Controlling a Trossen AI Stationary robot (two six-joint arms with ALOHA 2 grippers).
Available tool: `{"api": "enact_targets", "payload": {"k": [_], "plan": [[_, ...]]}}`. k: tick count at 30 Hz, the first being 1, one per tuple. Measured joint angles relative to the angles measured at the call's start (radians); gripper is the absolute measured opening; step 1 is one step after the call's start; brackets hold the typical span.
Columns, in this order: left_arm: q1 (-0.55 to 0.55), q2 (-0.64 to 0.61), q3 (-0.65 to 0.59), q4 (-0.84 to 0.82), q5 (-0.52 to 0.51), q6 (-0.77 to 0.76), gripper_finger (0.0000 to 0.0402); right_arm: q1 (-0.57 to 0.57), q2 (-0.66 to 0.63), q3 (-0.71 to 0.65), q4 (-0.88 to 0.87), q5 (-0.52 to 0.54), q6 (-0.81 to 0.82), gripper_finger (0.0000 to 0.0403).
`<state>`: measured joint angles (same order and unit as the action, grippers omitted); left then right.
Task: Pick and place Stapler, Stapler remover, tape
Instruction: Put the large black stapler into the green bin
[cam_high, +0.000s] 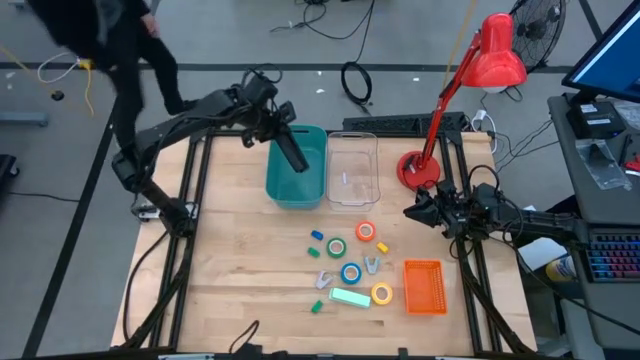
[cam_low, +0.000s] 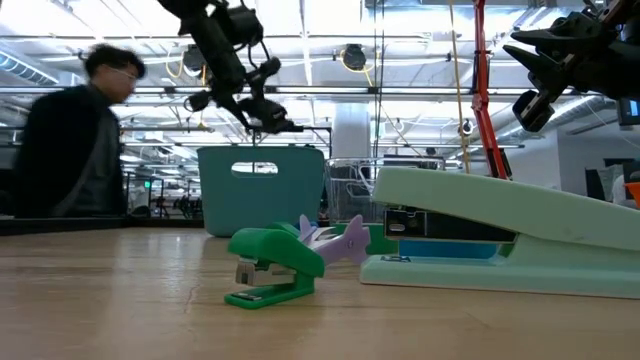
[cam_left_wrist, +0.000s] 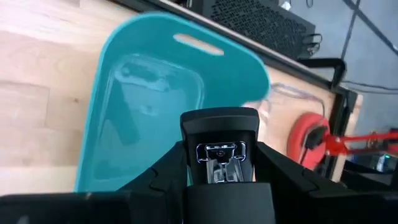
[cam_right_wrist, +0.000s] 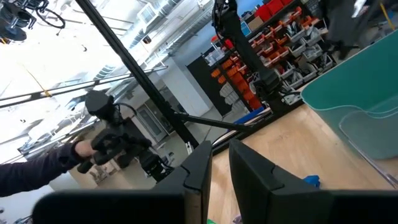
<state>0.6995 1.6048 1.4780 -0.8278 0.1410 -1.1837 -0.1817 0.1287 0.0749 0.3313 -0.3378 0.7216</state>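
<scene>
My left gripper (cam_high: 277, 125) is over the teal bin (cam_high: 296, 188), shut on the long black stapler (cam_high: 292, 150), whose end shows in the left wrist view (cam_left_wrist: 219, 140). My right gripper (cam_high: 412, 212) waits near the lamp base with its fingers nearly together (cam_right_wrist: 220, 180) and nothing between them. Four tape rolls lie flat on the table: orange-red (cam_high: 366, 231), green (cam_high: 337, 246), blue (cam_high: 350, 272) and yellow (cam_high: 382, 294). Two pale purple staple removers (cam_high: 372, 264) (cam_high: 322, 279) lie among them; one shows in the low view (cam_low: 340, 240). My left gripper pinches the black stapler between its two fingers (cam_left_wrist: 168, 171), one on each long side (cam_left_wrist: 186, 134). The bar runs along the fingers and sticks out past their tips. It is lifted clear, slanting down over the teal bin's inside (cam_left_wrist: 143, 106).
A clear bin (cam_high: 352, 168) stands right of the teal one. A mint stapler (cam_high: 350, 297), a small green stapler (cam_low: 270, 268), an orange basket (cam_high: 424, 286) and small coloured bits lie on the near right. A red lamp (cam_high: 440, 110) stands at the far right. A person (cam_low: 75, 140) is beyond the far left edge.
</scene>
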Motion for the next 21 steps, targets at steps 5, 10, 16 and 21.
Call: {"api": "enact_targets", "payload": {"k": [5, 10, 16, 21], "plan": [[-0.001, 0.092, 0.0, 0.04, 0.02, 0.025, 0.0156, 0.0, 0.0, 0.0, 0.0, 0.001, 0.0, 0.005], [0.0, 0.179, 0.0, 0.04, 0.043, 0.065, 0.0156, 0.0, 0.0, 0.0, 0.0, 0.001, 0.0, 0.005], [-0.002, 0.256, 0.066, -0.016, 0.043, 0.127, 0.0156, 0.0, 0.0, 0.0, 0.0, 0.029, 0.0, 0.005], [-0.003, 0.338, 0.207, -0.158, -0.018, 0.209, 0.0156, 0.0, 0.0, 0.0, -0.003, 0.028, 0.0, 0.005]]}}
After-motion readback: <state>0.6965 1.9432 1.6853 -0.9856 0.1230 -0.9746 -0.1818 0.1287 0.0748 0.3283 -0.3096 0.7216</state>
